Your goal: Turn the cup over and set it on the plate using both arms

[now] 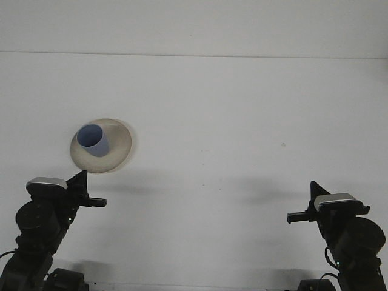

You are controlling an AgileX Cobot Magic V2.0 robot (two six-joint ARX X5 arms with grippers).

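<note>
Front view: blue cup (93, 140) upright on plate (119, 147) toward the surface's (242, 109) left edge, left gripper (80, 184) and right gripper (314, 193) with jaws together near the front edge, task seemingly complete, only retreat left.

No text, label, brand, number or sign can be read anywhere in the front view. The white surface (242, 121) is unmarked apart from one tiny dark speck, and the blue cup (94, 139) and beige plate (120, 145) carry no printing.
</note>
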